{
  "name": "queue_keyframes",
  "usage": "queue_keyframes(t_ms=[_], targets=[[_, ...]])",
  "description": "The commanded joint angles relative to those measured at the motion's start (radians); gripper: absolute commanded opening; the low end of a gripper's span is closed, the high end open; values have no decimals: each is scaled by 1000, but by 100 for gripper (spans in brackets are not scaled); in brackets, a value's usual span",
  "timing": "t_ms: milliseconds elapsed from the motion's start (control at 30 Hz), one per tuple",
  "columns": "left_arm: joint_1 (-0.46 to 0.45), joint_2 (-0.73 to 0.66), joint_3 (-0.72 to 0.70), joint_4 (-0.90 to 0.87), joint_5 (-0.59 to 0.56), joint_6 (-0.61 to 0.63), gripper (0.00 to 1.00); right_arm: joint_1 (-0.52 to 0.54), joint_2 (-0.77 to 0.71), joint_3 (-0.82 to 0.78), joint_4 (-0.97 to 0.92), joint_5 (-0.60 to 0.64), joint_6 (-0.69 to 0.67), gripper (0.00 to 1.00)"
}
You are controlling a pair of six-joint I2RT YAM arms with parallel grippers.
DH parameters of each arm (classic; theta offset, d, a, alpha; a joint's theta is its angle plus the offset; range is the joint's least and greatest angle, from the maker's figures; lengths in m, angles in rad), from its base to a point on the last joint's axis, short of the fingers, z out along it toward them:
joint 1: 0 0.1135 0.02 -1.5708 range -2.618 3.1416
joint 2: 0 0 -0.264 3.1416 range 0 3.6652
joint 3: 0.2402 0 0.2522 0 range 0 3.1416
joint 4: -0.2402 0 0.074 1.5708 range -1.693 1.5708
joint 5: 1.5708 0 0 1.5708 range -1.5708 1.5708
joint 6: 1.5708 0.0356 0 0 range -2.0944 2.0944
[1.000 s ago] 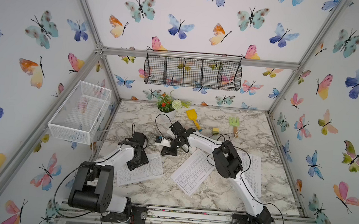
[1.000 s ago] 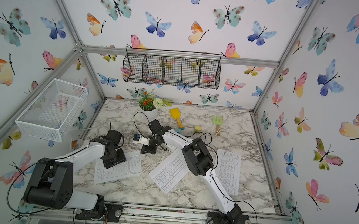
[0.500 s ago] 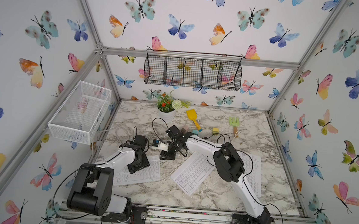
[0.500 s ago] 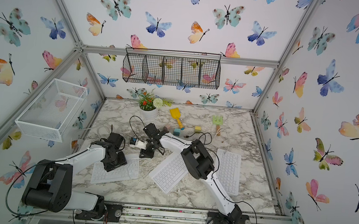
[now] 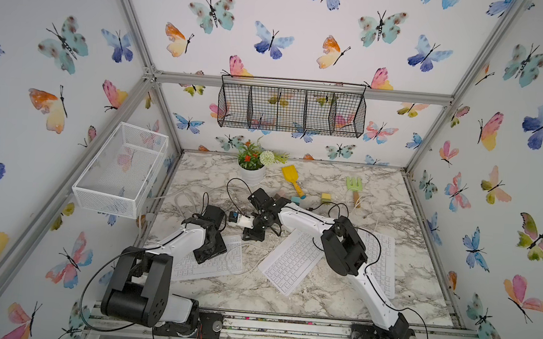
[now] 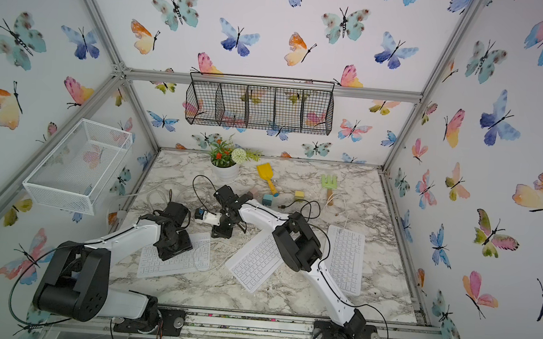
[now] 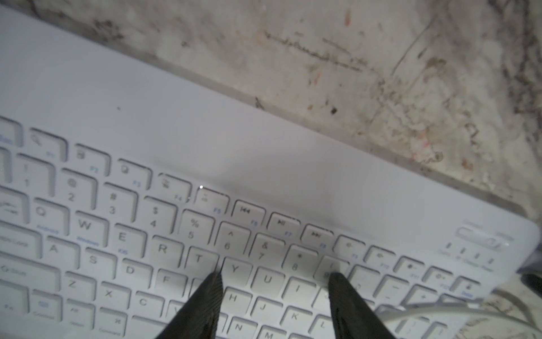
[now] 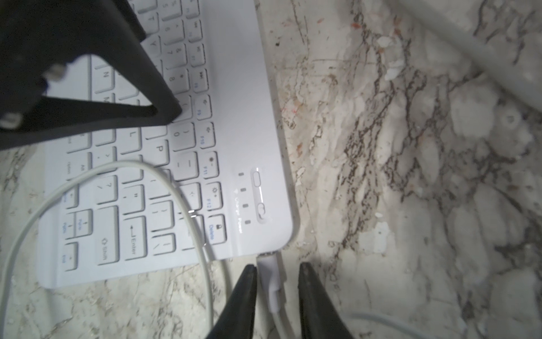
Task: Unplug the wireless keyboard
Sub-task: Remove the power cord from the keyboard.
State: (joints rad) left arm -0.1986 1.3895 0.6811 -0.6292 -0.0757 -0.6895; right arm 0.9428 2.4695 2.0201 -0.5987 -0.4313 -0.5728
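The wireless keyboard (image 5: 218, 266) (image 6: 188, 260) is white and lies flat at the front left of the marble table. My left gripper (image 7: 275, 274) (image 5: 210, 254) is open, with both fingertips resting on its keys. A white plug (image 8: 271, 278) sits at the keyboard's (image 8: 234, 146) side edge by the power switch. Its white cable (image 8: 88, 182) loops over the keys. My right gripper (image 8: 277, 265) (image 5: 252, 235) is open and straddles the plug; one finger is close against it and the other stands clear of it.
A second white keyboard (image 5: 289, 262) lies tilted mid-table and a third (image 5: 379, 263) is at the right. At the back are a flowerpot (image 5: 251, 172), a yellow shovel (image 5: 291, 177), a green rake (image 5: 353, 186) and small blocks. A white basket (image 5: 119, 167) hangs on the left wall.
My right gripper has barely moved by the keyboard's corner, and its jaws have spread a little. The left gripper has stayed on the keys.
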Motion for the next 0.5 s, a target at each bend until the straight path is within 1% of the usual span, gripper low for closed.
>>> queue_keyframes(t_ms=[0, 167, 233, 300, 367, 467], targets=[[-5, 32, -41, 1, 0, -5, 61, 29, 102, -36, -153, 84, -24, 30], [-4, 37, -44, 10, 6, -4, 61, 37, 126, 12, -245, 181, -51, 28], [-5, 40, -44, 14, 15, 3, 61, 40, 155, 79, -315, 255, -54, 27], [-6, 48, -41, 17, 25, 14, 61, 44, 167, 119, -355, 299, -56, 27], [-5, 55, -36, 20, 32, 27, 60, 51, 176, 142, -392, 320, -55, 28], [-6, 64, -26, 30, 45, 46, 61, 69, 233, 247, -489, 351, -57, 31]])
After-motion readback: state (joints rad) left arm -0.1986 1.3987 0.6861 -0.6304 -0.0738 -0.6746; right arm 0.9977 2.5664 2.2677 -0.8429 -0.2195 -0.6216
